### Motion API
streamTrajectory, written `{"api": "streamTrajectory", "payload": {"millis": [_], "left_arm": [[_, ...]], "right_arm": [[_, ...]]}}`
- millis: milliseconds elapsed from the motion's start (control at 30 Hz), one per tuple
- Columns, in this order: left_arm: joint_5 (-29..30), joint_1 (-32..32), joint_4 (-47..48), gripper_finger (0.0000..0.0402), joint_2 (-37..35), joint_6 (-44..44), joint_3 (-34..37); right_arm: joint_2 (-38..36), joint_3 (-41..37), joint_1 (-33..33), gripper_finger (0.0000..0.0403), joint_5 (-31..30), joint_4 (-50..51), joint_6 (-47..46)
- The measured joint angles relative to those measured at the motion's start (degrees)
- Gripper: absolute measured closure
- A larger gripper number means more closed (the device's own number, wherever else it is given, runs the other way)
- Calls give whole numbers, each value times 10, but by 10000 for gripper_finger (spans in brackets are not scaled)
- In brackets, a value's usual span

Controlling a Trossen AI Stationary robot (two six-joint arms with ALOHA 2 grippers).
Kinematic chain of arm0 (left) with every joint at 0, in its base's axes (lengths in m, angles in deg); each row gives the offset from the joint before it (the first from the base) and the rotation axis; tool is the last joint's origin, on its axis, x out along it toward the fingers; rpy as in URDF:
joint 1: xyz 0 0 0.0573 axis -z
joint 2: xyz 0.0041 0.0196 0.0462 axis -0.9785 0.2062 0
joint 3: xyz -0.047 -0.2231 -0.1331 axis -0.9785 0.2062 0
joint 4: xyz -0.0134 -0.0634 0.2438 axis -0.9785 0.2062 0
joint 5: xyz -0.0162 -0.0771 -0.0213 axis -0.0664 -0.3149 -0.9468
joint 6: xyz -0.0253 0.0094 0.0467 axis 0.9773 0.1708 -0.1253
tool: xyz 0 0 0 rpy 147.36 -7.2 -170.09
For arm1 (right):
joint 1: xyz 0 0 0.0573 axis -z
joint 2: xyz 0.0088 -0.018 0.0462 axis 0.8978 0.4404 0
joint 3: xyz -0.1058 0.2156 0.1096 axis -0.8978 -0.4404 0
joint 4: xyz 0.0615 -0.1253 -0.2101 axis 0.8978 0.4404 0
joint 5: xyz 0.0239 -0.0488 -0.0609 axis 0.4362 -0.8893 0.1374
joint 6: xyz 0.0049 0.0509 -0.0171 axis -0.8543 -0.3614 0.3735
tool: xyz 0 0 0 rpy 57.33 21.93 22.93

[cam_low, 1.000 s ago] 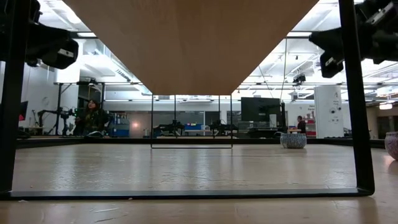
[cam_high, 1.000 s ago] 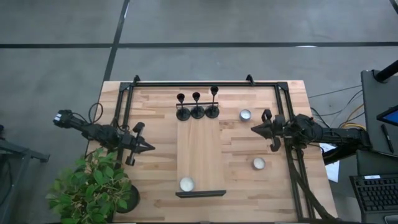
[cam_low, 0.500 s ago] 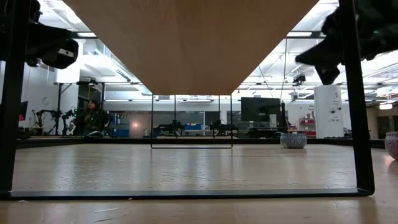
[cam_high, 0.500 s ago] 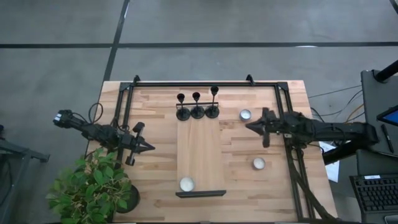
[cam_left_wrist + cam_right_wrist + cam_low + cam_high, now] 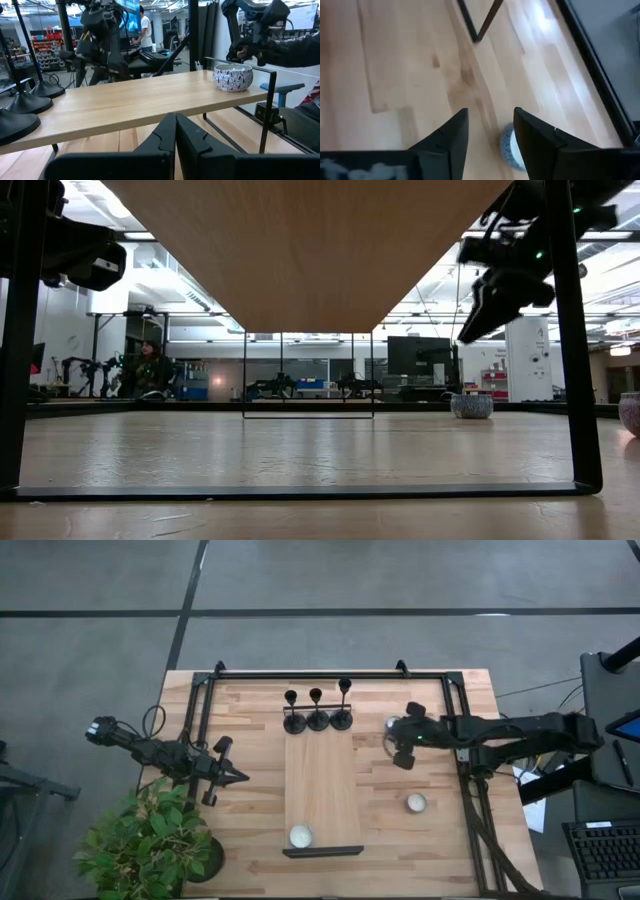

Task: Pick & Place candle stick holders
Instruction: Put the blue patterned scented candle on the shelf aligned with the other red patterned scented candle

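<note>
Since a second ago my right gripper [image 5: 401, 743] has swung in from the table's right edge toward the middle and popped its fingers apart, holding nothing, with a tealight [image 5: 509, 148] just under it in the wrist view. What the next move hangs on: the three candle stick holders [image 5: 317, 711] stand in a row on the far end of the raised board [image 5: 322, 780], at roughly 10 o'clock from that gripper, stems upright. My right arm is nearer; my left gripper [image 5: 232, 777] is clenched empty, parked at about 8 o'clock from them. Hard to make out: the low view shows no holders at all, and the left wrist view catches only their domed bases and part of the stems, cut off.
</note>
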Motion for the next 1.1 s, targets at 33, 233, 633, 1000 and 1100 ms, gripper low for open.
{"api": "streamTrajectory", "payload": {"millis": [33, 233, 633, 1000, 1100], "left_arm": [[0, 0, 0, 392, 0, 0, 0], [0, 0, 0, 392, 0, 0, 0], [0, 0, 0, 392, 0, 0, 0], [0, 0, 1, 392, 0, 0, 0], [0, 0, 1, 392, 0, 0, 0]], "right_arm": [[17, 4, 3, 249, -2, 0, 9], [95, 8, 44, 259, 0, 17, 31], [158, -1, 88, 284, 1, 28, 57], [176, -2, 95, 316, 2, 17, 74], [174, -2, 95, 325, 2, 16, 76]]}}
